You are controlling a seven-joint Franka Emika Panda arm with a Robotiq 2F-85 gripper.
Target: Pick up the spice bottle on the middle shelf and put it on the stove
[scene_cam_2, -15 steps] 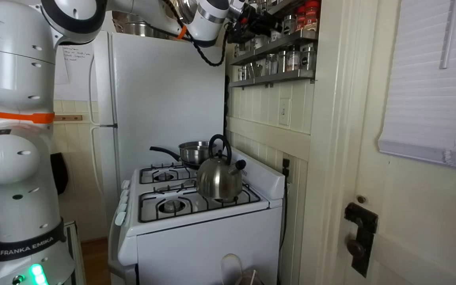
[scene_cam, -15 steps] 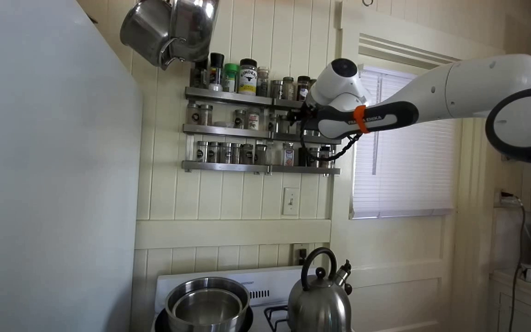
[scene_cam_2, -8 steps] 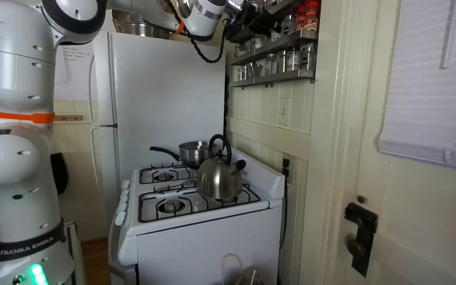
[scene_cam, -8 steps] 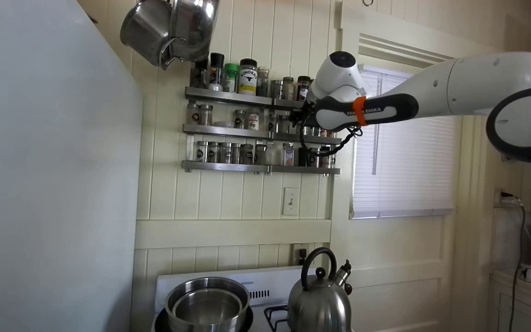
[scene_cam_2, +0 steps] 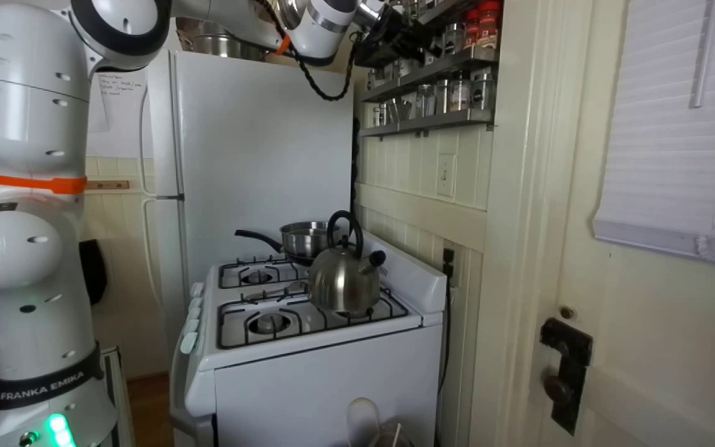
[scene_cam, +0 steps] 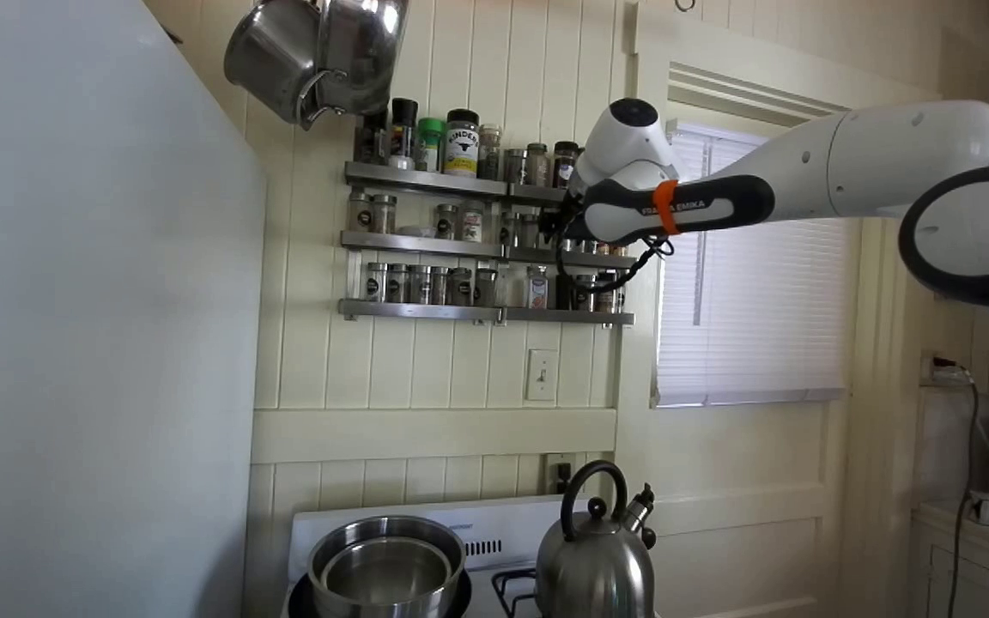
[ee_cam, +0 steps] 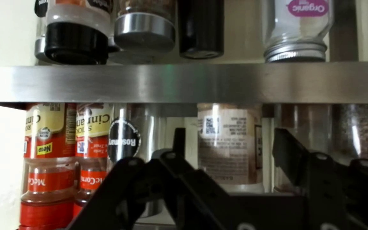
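1. Wrist view (inverted), centre: we find the gripper spread, presumably to straddle the likely spice bottle, on the middle shelf, framed between the fingertips, gaps both sides.
2. In an exterior view, upper right: arm roughly level, likely to clear the top shelf.
3. In an exterior view, lower centre: stove well below the gripper.

Aim in an exterior view: approx. square-on at wall rack, fridge near left; in an exterior view, past arm, near left, across stove twd. far fridge. Both exterior views share rack, stove & kettle. Wrist view, upside down & v. close, faces jars on middle shelf.
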